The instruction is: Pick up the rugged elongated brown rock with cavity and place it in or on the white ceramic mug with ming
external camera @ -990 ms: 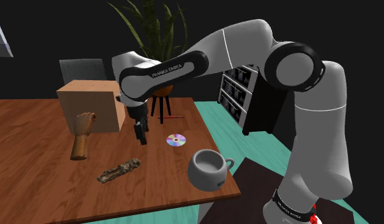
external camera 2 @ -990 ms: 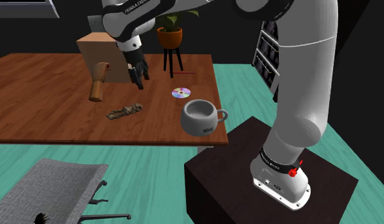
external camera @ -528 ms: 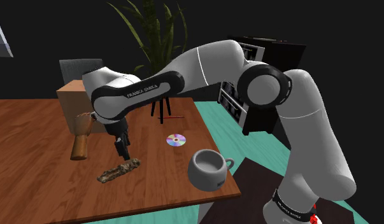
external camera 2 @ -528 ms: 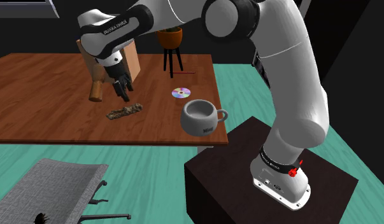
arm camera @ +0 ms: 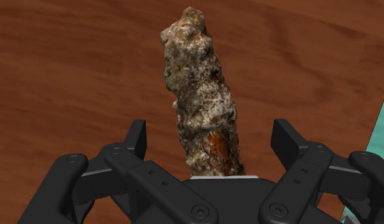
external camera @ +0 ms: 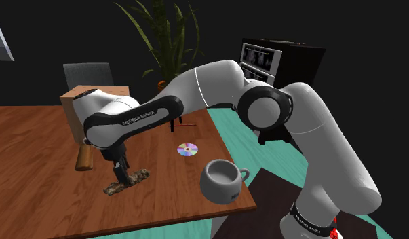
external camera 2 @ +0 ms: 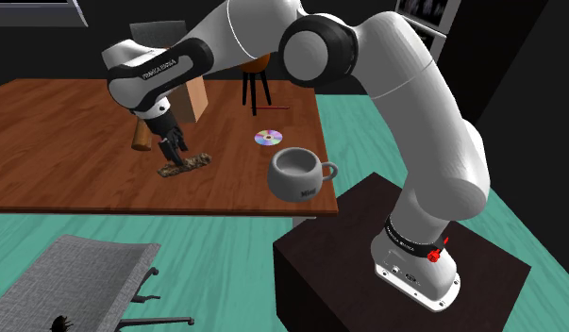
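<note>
Evenly lit, rather dim, with faint soft shadows

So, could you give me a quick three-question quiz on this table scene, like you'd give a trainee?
1. Short answer: what is inside the white mug?
2. True or false: the tool is clamped on the rock.
3. The shiny disc lies: A) on the table B) in the mug C) under the rock.

Key: 1. Nothing visible. 2. False: its fingers stand apart on either side of the rock, not touching it. 3. A.
</note>
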You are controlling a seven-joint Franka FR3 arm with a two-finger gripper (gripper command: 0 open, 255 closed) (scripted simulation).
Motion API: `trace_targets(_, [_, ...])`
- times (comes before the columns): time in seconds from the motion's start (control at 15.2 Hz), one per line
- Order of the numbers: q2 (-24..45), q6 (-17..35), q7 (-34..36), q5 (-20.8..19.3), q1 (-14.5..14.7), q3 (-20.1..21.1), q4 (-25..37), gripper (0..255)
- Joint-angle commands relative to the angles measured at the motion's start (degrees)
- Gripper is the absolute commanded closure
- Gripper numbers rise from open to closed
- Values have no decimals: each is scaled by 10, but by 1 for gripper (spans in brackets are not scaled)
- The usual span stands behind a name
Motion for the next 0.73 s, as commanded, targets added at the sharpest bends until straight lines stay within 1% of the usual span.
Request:
trace_targets(0.0, [1, 14, 1, -1, -1, 0, -13, 0])
trace_targets(0.13, [2, 26, 2, -2, -2, -1, -24, 0])
trace_targets(0.66, [2, 26, 2, -2, -2, -1, -24, 0])
